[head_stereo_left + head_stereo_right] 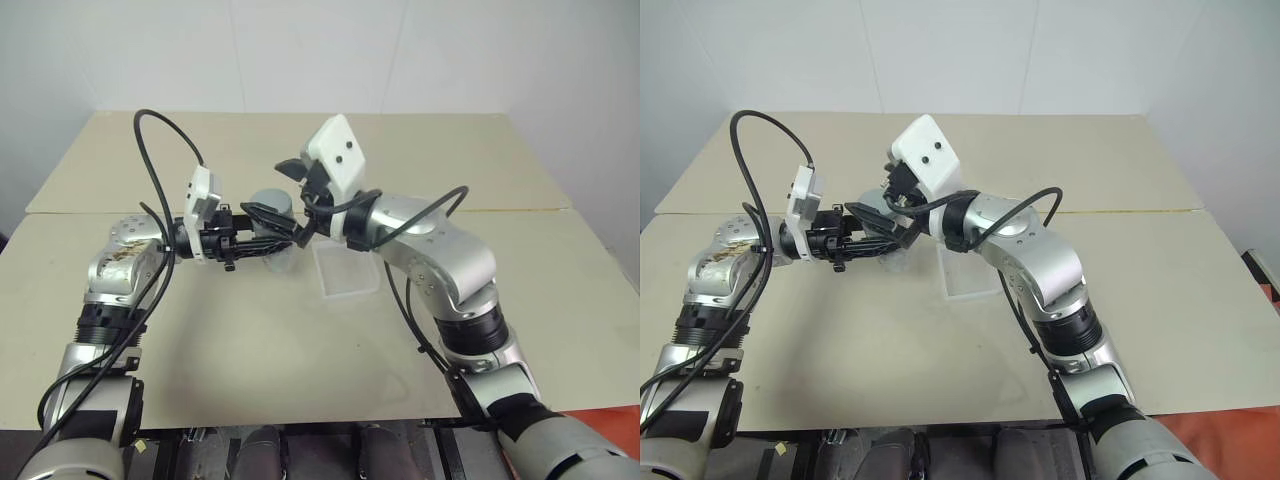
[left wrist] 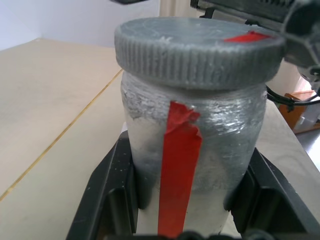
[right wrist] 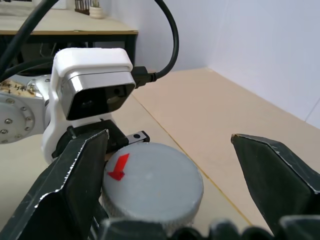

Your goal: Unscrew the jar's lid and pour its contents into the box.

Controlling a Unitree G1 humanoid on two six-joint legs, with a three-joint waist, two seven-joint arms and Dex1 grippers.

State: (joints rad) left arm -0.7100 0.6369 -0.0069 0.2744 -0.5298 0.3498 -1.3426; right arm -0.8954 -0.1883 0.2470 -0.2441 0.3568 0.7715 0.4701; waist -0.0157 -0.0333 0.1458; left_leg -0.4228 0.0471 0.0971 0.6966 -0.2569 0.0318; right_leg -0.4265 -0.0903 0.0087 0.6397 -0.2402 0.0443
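My left gripper (image 1: 262, 241) is shut on the jar (image 2: 215, 130) and holds it upright above the table. A black finger presses each side of its cloudy wall, which carries a red vertical stripe. The grey lid (image 2: 195, 50), with a red mark on top, sits on the jar. My right gripper (image 3: 170, 137) is open, level with the lid (image 3: 150, 182), one finger on each side of it. A gap shows at the far finger; I cannot tell if the near one touches. The clear box (image 1: 345, 270) lies on the table just right of the jar. The contents are hidden.
A beige table (image 1: 250, 340) has a seam across it and a second section (image 1: 430, 150) behind. Black cables (image 1: 150, 160) loop above both wrists. A white wall stands at the back.
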